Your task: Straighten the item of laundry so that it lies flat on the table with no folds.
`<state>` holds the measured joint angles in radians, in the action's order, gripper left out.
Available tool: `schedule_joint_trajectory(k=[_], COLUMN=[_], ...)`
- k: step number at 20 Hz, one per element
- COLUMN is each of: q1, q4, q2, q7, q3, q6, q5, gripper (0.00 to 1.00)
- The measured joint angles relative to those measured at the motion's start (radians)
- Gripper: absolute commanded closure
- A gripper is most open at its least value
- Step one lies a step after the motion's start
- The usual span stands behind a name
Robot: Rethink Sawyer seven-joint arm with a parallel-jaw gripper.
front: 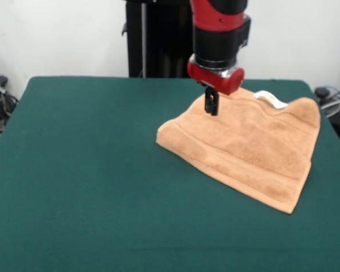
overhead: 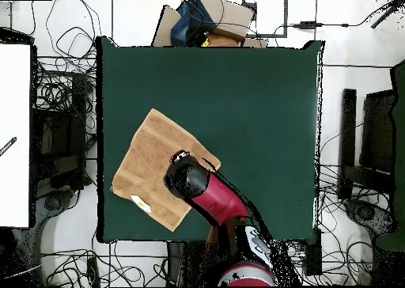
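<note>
The tan towel [front: 252,147] lies on the right side of the green table [front: 73,170]. Its left edge looks doubled over and thick, and its far edge is rumpled, with the white tag [front: 270,99] there. My gripper [front: 211,106] hangs over the towel's far left part, its fingers together and its tips well above the cloth. No cloth is pinched between them. In the overhead view the towel [overhead: 150,166] sits at the table's [overhead: 253,103] lower left, and the arm's wrist [overhead: 188,180] covers its right corner and hides the gripper.
The towel reaches close to the table's right edge in the front view. The black pedestal [front: 158,39] stands behind the table. Cables and boxes [overhead: 206,20] lie on the floor around it.
</note>
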<state>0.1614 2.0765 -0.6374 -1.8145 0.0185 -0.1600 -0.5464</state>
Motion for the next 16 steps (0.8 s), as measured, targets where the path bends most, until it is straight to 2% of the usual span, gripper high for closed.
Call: schedule_joint_trajectory(k=[7,16], q1=[0.008,0.044], q4=[-0.001,-0.005], q2=[0.021,0.12], q7=[0.0,0.0], q3=[-0.01,-0.013], q6=[0.023,0.096], q5=[0.031,0.105], gripper=[1.0,1.0])
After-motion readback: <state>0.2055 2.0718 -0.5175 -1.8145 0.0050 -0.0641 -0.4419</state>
